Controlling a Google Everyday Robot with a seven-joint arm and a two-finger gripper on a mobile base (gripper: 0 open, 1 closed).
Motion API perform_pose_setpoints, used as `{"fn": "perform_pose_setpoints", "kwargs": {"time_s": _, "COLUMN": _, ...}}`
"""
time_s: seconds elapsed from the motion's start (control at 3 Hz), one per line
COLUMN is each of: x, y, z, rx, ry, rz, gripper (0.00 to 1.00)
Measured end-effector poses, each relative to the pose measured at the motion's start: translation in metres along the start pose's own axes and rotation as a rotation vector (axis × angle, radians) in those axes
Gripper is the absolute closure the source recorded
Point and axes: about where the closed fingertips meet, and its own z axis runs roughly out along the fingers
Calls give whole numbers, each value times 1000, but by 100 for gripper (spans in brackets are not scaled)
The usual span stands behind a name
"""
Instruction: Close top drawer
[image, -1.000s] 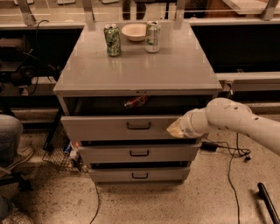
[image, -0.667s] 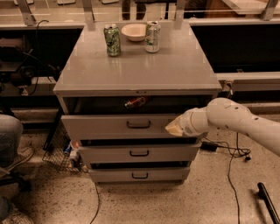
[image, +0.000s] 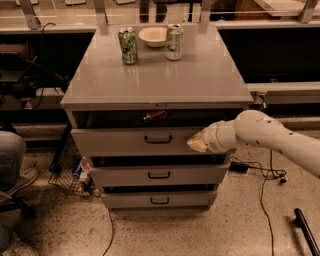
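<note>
The top drawer (image: 125, 141) of a grey metal cabinet stands pulled out a little, with a dark gap above its front panel and a small dark loop handle (image: 158, 139) at its centre. A reddish object (image: 155, 116) lies inside the gap. My gripper (image: 196, 144) is at the end of the white arm that comes in from the right. Its tip is against the right part of the drawer's front panel, to the right of the handle.
Two shorter drawers (image: 159, 175) sit below. On the cabinet top (image: 160, 80) stand a green can (image: 128, 46), a white bowl (image: 153, 36) and a silver can (image: 174, 42). A wire basket (image: 70, 172) lies on the floor at left, cables (image: 260, 175) at right.
My gripper has moved slightly left along the drawer front. The gap above the drawer has narrowed slightly.
</note>
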Motion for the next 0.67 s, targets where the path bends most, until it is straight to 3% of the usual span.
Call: {"fn": "perform_pose_setpoints", "kwargs": {"time_s": 0.67, "x": -7, "y": -6, "z": 4, "rx": 7, "ry": -45, "rz": -2, "gripper": 100}}
